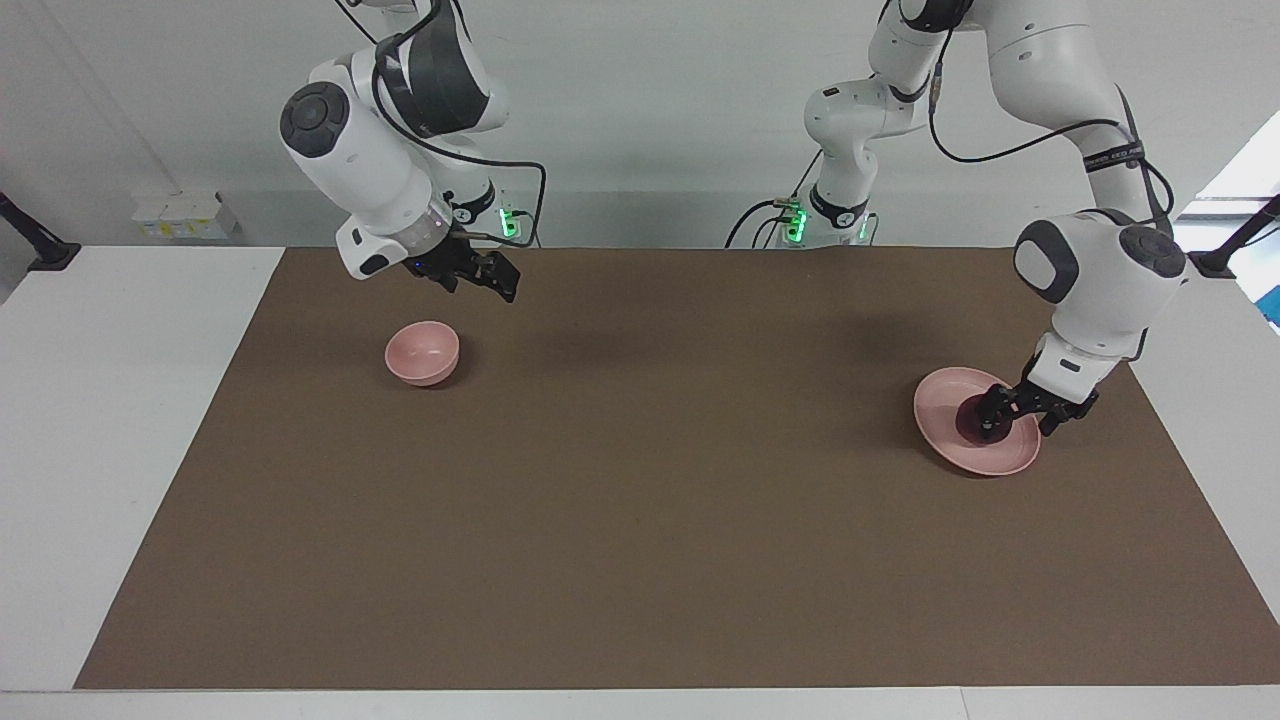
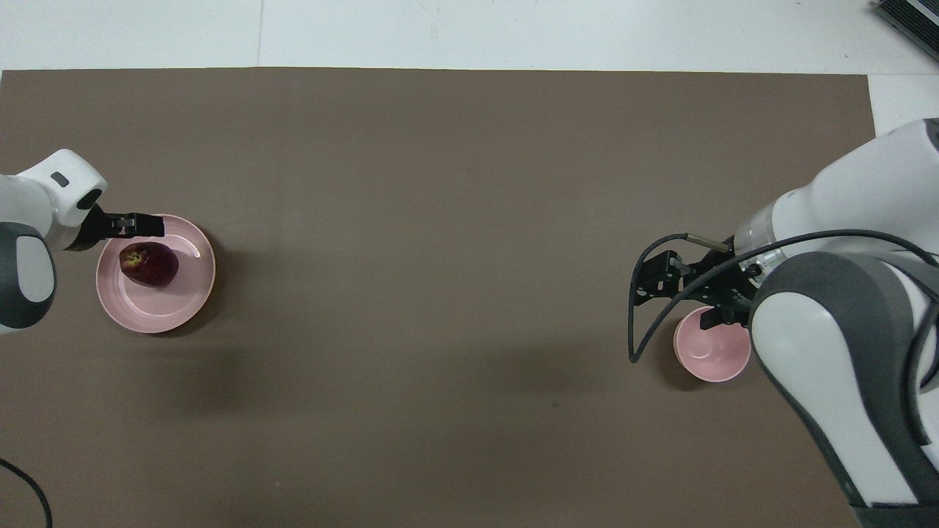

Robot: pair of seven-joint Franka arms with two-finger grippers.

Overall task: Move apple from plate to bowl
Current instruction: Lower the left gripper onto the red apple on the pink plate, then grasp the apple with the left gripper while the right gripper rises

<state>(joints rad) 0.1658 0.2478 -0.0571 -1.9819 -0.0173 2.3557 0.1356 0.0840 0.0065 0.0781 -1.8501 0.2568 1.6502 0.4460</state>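
Your left gripper point(image 1: 1015, 415) has its jaws spread, coming down just above the apple point(image 2: 149, 264), which sits on the plate point(image 2: 187, 304) at the left arm's end of the table. Your right gripper point(image 1: 478, 283) hangs up in the air with jaws spread, near the bowl point(image 1: 422, 353) at the right arm's end, well apart from the plate on the brown mat point(image 1: 640, 500).

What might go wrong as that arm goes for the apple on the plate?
The left hand is still coming down, open, just above the apple; being round, it may roll off the shallow plate if nudged. The bowl is at the right arm's end of the table, so the carry is long; the right hand hangs beside it.
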